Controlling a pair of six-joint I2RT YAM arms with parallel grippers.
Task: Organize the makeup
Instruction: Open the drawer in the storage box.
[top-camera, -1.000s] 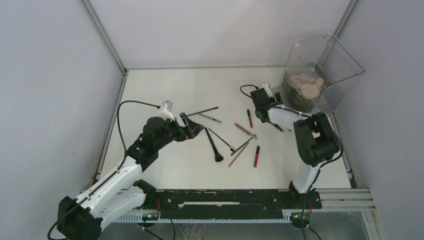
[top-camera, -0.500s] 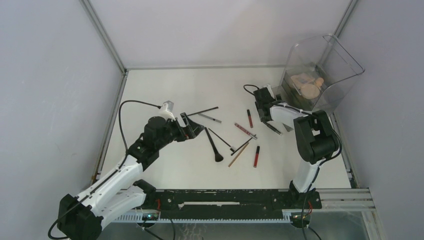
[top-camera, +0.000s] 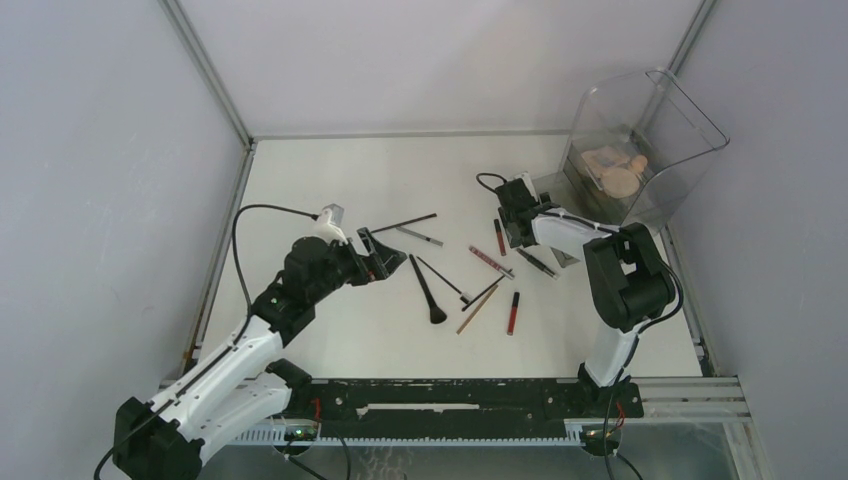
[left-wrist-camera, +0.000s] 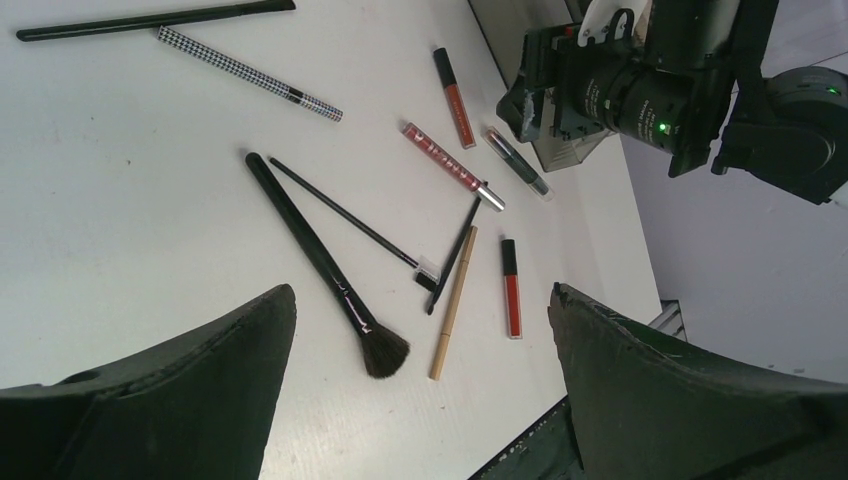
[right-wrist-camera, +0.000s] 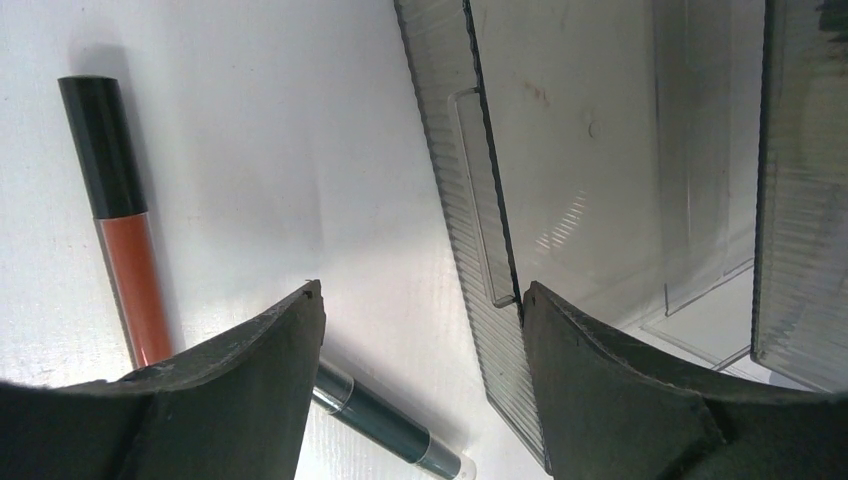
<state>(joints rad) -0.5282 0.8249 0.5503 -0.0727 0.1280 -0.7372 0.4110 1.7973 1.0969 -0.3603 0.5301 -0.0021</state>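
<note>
while left claw (left-wrist-camera: 420, 292) and right claw (right-wrist-camera: 422, 290) gape empty, green tube (right-wrist-camera: 385, 421) sits half-hidden.

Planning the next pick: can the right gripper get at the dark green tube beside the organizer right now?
Not right now. The right gripper is open at the drawer's front edge, off to the side of the dark green tube, which lies on bare table. The organizer drawer sits close beside it and its front wall stands between the fingers.

Cannot tell apart beige items (top-camera: 615, 172) inside box (top-camera: 690, 130); beside box, see only parts of tube (right-wrist-camera: 125, 240) and pencil (right-wrist-camera: 385, 425), rest behind finger (right-wrist-camera: 200, 400).
</note>
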